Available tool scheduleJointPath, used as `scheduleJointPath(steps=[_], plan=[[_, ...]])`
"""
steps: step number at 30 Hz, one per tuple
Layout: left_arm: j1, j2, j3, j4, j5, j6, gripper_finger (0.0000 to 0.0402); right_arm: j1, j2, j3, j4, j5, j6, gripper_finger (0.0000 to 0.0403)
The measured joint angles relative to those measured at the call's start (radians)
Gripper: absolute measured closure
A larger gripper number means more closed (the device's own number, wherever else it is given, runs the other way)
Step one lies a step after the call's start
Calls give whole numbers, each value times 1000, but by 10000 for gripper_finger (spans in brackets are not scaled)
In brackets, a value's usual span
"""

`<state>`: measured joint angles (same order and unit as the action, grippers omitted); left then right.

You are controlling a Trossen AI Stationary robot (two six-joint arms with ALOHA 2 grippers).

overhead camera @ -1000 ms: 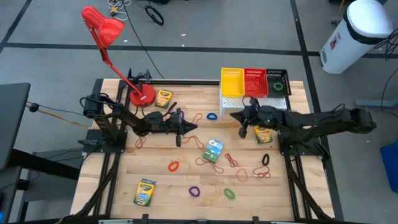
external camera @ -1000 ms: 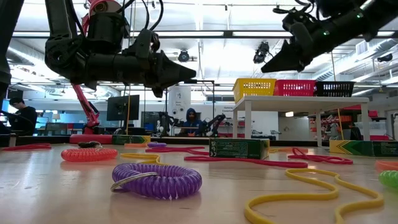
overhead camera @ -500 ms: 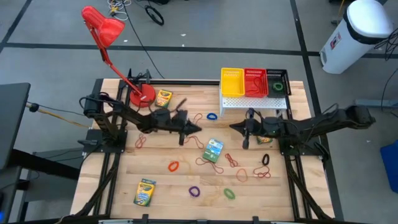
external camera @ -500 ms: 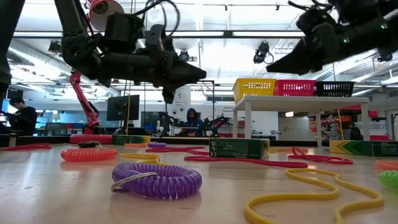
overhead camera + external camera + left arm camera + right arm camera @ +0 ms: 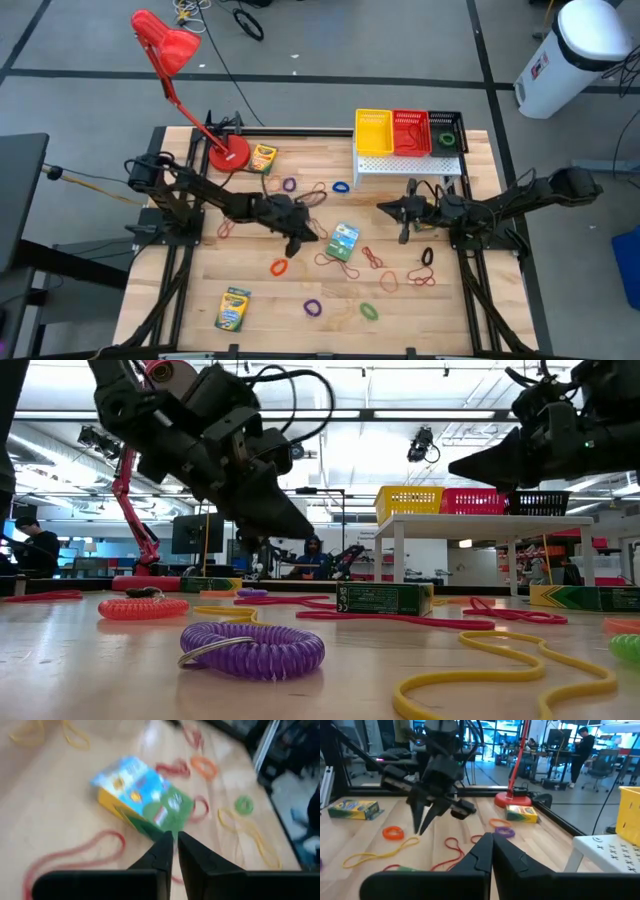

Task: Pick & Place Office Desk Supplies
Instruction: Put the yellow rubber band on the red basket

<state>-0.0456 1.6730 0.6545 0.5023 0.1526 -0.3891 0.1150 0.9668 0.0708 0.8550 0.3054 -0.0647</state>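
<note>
Since the left gripper (image 5: 310, 236) hangs just beside the crayon box (image 5: 343, 241) in mid-table, fingers almost together with only a thin slit between them, it should spread them before descending, straddle the box's narrow sides, and close squarely. Farther right, the right gripper (image 5: 385, 207) waits above the table, fingers together, holding nothing.

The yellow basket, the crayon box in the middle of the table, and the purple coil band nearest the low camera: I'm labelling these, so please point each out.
yellow basket (image 5: 374, 133), high view, its mesh floor.
crayon box (image 5: 343, 241), high view, its printed top face.
purple coil band (image 5: 252, 648), low view, its front coils.
</note>
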Motion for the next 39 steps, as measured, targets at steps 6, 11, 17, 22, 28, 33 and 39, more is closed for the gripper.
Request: scheduleJointPath(steps=[6,11,17,22,28,33,39], plan=[[-46,0,129,-310,-32,35,339,0,0,0,0,-14,16,385],[-85,0,228,-519,-49,97,347,0,0,0,-12,-27,31,389],[-133,-1,279,-732,-49,114,364,0,0,0,-13,-27,24,389],[-180,6,279,-802,-84,84,344,0,0,0,-14,-28,23,389],[-200,16,278,-804,-176,74,299,0,0,0,-14,-28,23,389],[-206,22,278,-757,-198,93,274,-1,0,0,-15,-28,23,389],[-208,75,277,-742,-191,102,272,-1,0,0,-15,-28,23,389]])
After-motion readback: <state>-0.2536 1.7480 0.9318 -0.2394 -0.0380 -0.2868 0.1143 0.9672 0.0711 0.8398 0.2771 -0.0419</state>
